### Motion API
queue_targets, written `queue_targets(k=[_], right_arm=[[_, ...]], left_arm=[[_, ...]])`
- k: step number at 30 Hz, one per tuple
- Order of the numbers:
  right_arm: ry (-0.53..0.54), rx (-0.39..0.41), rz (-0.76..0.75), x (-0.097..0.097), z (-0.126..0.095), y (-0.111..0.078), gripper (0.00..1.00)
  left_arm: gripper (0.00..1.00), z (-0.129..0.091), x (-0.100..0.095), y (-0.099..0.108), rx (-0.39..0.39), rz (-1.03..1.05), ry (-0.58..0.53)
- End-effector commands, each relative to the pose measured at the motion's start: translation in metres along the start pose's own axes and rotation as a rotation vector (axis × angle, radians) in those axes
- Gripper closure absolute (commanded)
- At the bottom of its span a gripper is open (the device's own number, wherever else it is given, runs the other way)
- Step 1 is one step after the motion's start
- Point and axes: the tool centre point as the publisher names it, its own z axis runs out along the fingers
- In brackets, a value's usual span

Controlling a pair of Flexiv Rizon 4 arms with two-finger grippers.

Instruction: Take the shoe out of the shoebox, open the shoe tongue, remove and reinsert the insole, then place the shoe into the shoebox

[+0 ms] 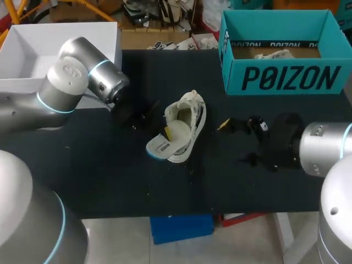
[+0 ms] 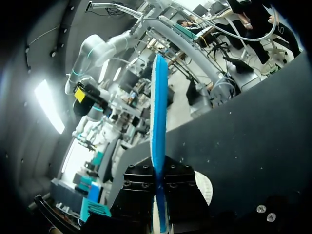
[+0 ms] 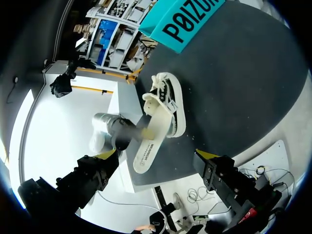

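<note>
Insole [image 1: 159,146] looking thin, floppy, light, best pinched near end; left tool [image 2: 160,195] pinching it, partly out of sneaker [image 1: 191,116]; right tool [image 3: 157,155] hanging spread.

Black table [image 1: 110,181], dark matte top, a few tiny pale specks towards the near edge. White box [image 1: 33,49], open-topped, upright, at the table's far left corner.
</note>
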Motion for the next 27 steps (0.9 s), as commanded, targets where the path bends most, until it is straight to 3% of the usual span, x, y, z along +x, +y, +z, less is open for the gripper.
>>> queue_targets(k=[1,11,17,21,27], right_arm=[[0.02,-0.048,0.016,-0.008,0.004,-0.009,0.0],[0.02,-0.048,0.016,-0.008,0.004,-0.009,0.0],[0.02,-0.048,0.016,-0.008,0.004,-0.009,0.0],[0.02,-0.048,0.016,-0.008,0.004,-0.009,0.0],[0.02,-0.048,0.016,-0.008,0.004,-0.009,0.0]], left_arm=[[1.0,0.001,-0.001,0.015,0.082,0.011,0.033],[1.0,0.0,-0.007,0.033,0.094,0.04,0.095],[1.0,-0.002,-0.012,0.042,0.034,0.045,0.107],[1.0,-0.004,-0.014,0.042,0.041,0.057,0.127],[1.0,-0.003,-0.01,0.047,-0.047,0.105,0.155]])
